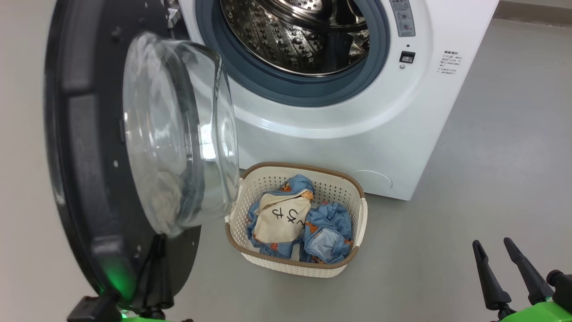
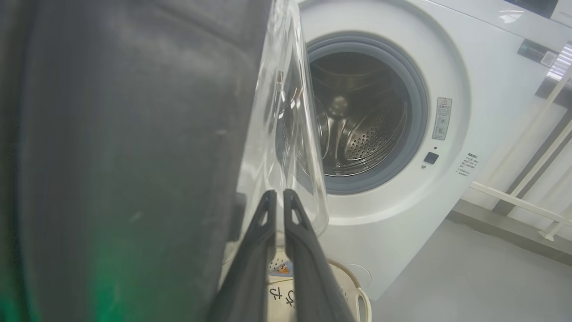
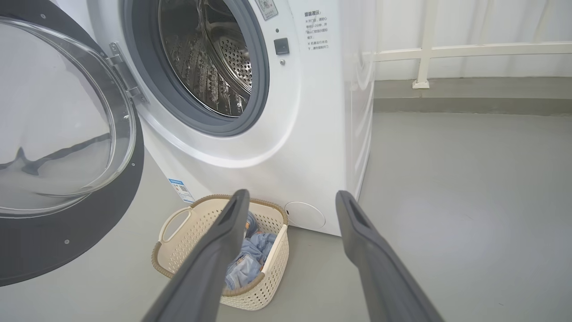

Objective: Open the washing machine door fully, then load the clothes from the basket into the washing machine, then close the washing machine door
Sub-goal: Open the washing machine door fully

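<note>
Head view: washing machine (image 1: 357,134) at 12 to 1 o'clock, mouth uncovered, steel drum (image 1: 286,40) looks empty, ringed by grey gasket (image 1: 308,94). Washing machine door (image 1: 85,147) swung out, at 9 o'clock, inner face toward the camera, glass bowl (image 1: 178,134) bulging toward 3 o'clock. Basket (image 1: 286,264) on grey floor (image 1: 447,250) just below centre, toward 6 o'clock, in front of the machine and just beside the bowl's lower edge; touching or not, cannot tell. Clothes (image 1: 330,223) all inside the basket: blue bear-print pieces heaped, cream cloth (image 1: 281,219) with black characters lying on top at their 9 o'clock side. Left gripper (image 1: 156,239) at 7 o'clock, fingers together with nothing seen between them, lying along the door's inner face under the bowl; left wrist view puts its tips (image 2: 279,193) at the bowl's lower rim, contact not confirmed. Right gripper (image 1: 493,243) at 4 o'clock, fingers apart, empty, above the floor, well apart from the basket.
</note>
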Tool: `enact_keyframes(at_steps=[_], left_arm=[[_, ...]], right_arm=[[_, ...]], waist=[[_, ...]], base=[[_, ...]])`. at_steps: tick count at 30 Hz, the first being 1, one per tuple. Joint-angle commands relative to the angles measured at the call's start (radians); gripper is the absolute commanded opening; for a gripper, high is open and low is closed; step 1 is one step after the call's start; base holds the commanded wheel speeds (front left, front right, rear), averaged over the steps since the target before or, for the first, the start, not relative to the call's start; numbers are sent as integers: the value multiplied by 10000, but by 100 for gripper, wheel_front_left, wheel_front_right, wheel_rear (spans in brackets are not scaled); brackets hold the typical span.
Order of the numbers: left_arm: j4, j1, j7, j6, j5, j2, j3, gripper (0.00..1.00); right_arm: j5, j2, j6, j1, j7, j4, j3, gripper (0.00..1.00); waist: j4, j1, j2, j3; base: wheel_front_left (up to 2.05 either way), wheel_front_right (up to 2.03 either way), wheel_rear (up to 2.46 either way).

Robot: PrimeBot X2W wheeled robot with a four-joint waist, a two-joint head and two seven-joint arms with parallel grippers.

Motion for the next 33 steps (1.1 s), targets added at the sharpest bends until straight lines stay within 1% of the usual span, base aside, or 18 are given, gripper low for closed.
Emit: enact_keyframes(at_steps=[1, 15, 24, 33], left_arm=[[-314, -179, -65, 153, 81, 294, 652, 0], [-210, -392, -65, 406, 141, 710, 1856, 0], [155, -789, -65, 419, 157, 862, 2638, 0], [610, -1302, -65, 425, 453, 1017, 3533, 0]], right_arm=[[-151, -334, 56, -131, -124, -250, 188, 100], [-146, -328, 56, -247, -124, -265, 226, 100], [-129, -420, 56, -367, -124, -308, 201, 100], [-129, -511, 56, -436, -124, -323, 201, 100]], waist=[[42, 0, 0, 59], [125, 0, 0, 311], [158, 0, 0, 582], [180, 0, 0, 742]], base=[[0, 0, 0], [0, 0, 0], [0, 0, 0], [0, 0, 0]])
